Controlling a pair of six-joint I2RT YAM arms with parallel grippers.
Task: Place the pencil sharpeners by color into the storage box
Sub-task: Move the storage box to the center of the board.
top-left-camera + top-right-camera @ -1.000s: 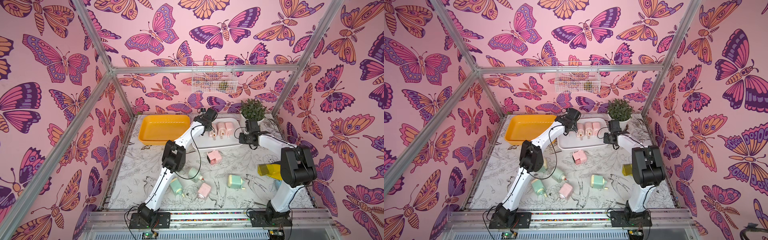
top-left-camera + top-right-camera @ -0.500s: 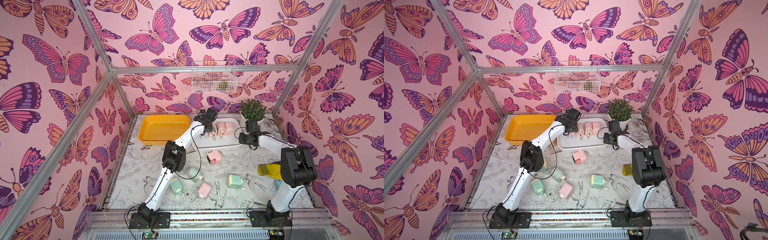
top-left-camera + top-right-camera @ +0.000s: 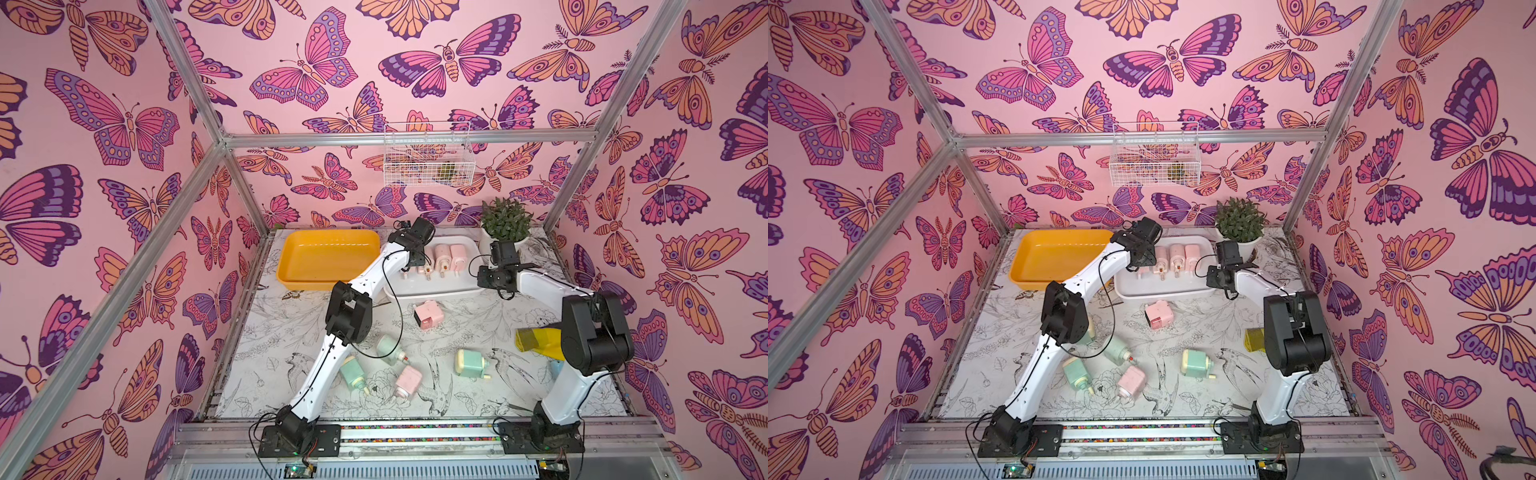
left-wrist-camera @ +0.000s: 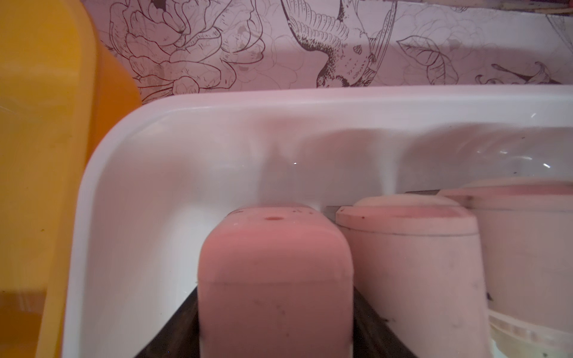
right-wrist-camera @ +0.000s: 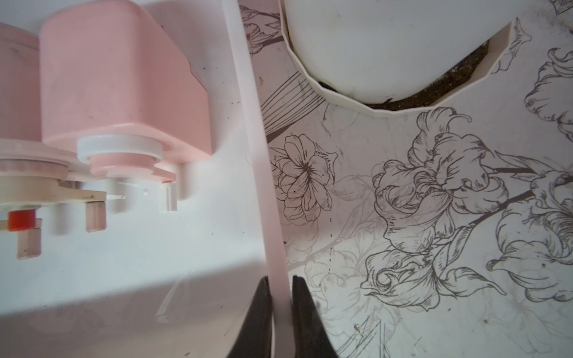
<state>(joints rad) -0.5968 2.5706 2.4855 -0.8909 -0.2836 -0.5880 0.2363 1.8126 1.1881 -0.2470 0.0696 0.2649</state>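
Observation:
My left gripper [image 4: 276, 325] is shut on a pink pencil sharpener [image 4: 276, 279], held inside the white storage box [image 4: 279, 99] at its left end. Right beside it, three more pink sharpeners [image 3: 442, 253] stand in the box. My right gripper [image 5: 280, 285] is shut on the box's right rim [image 5: 248, 124]. Loose on the table lie two pink sharpeners [image 3: 428, 314] [image 3: 408, 379] and four mint green ones [image 3: 471, 363] [image 3: 388, 347] [image 3: 352, 371]. In both top views the left gripper [image 3: 1144, 266] reaches into the box from the left.
A yellow tray [image 3: 328, 257] sits against the box's left side. A potted plant [image 3: 506, 220] stands just behind the right gripper. A translucent yellow piece [image 3: 538, 341] and a pale blue item [image 3: 556, 368] lie by the right arm. A wire basket [image 3: 428, 160] hangs on the back wall.

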